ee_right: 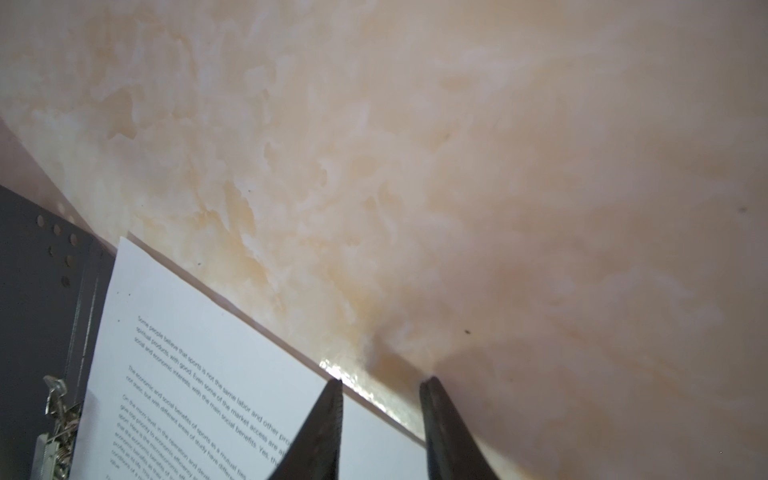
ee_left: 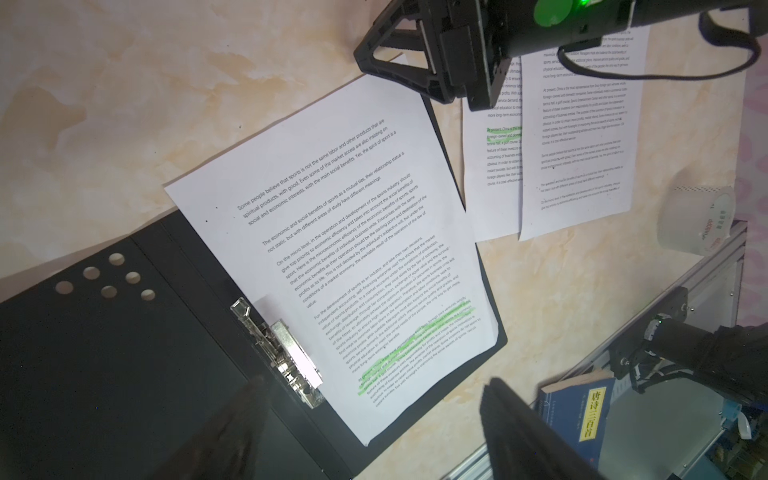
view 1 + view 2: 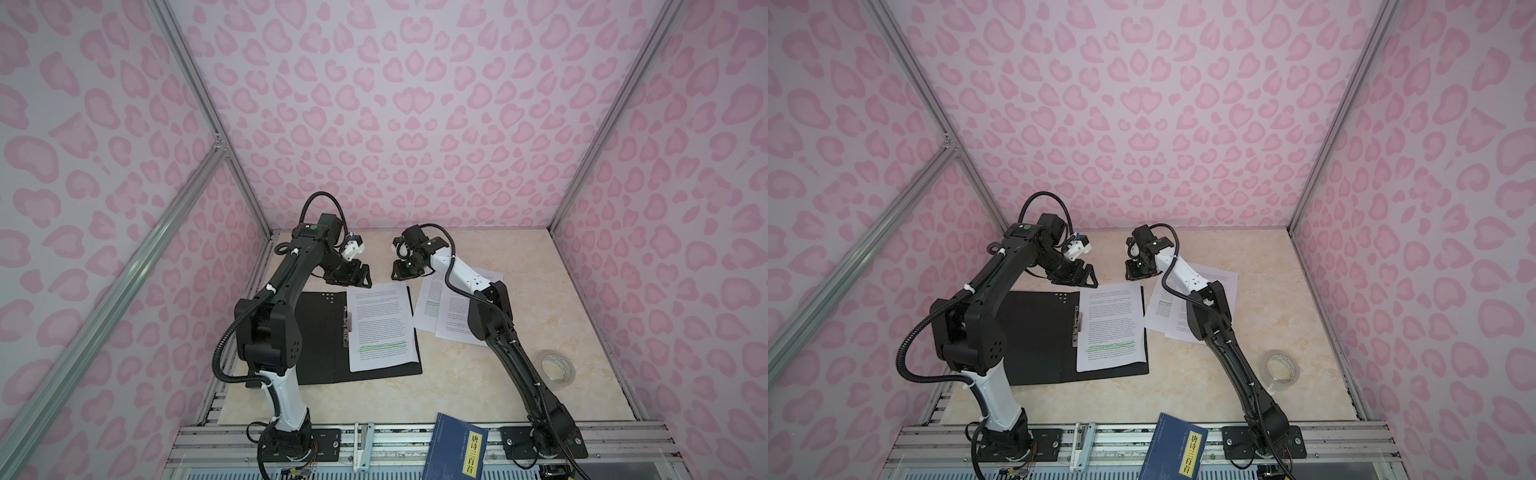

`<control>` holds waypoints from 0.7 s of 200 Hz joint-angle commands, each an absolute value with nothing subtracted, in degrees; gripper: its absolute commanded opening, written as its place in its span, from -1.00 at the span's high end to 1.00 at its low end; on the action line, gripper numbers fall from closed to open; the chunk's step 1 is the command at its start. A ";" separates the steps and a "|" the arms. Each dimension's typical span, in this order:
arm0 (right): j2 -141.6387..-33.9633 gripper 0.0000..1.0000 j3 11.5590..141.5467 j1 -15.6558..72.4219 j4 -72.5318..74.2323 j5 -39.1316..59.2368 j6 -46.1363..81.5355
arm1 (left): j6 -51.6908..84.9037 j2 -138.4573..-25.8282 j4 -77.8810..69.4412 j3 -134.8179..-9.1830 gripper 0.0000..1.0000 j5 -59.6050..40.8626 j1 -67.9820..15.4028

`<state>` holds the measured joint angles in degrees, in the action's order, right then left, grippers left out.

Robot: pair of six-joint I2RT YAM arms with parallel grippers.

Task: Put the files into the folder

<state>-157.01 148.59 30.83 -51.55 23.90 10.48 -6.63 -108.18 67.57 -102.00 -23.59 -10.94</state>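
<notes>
Now, my right gripper (image 1: 383, 380) part-open and empty near the folder (image 3: 320, 332), left gripper (image 2: 376, 380) wide and empty, I'd pinch just the top loose sheet (image 2: 582, 137) by its edge.

Three sheets sit on one table (image 3: 478, 386): one sheet (image 3: 380, 328) in the single open folder (image 3: 320, 336), plus a second sheet (image 3: 428, 305) and a third sheet (image 3: 456, 318) outside it. The folder carries one metal clip (image 3: 346, 328) and six round dots (image 2: 109, 291), counted in the left wrist view. Both top views also show one blue book (image 3: 455, 449), one tape roll (image 3: 558, 369) and two arms, the left arm (image 3: 270, 316) and the right arm (image 3: 511, 353).
</notes>
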 commanded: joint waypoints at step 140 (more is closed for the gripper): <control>-154.51 0.28 147.19 30.73 -60.68 23.57 7.81 | -6.24 -107.71 66.79 -101.81 -0.67 -26.38 -10.79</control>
<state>-154.85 147.46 31.11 -60.12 23.97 7.97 -6.55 -108.18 67.09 -101.71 -25.26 -10.83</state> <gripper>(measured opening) 0.371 0.839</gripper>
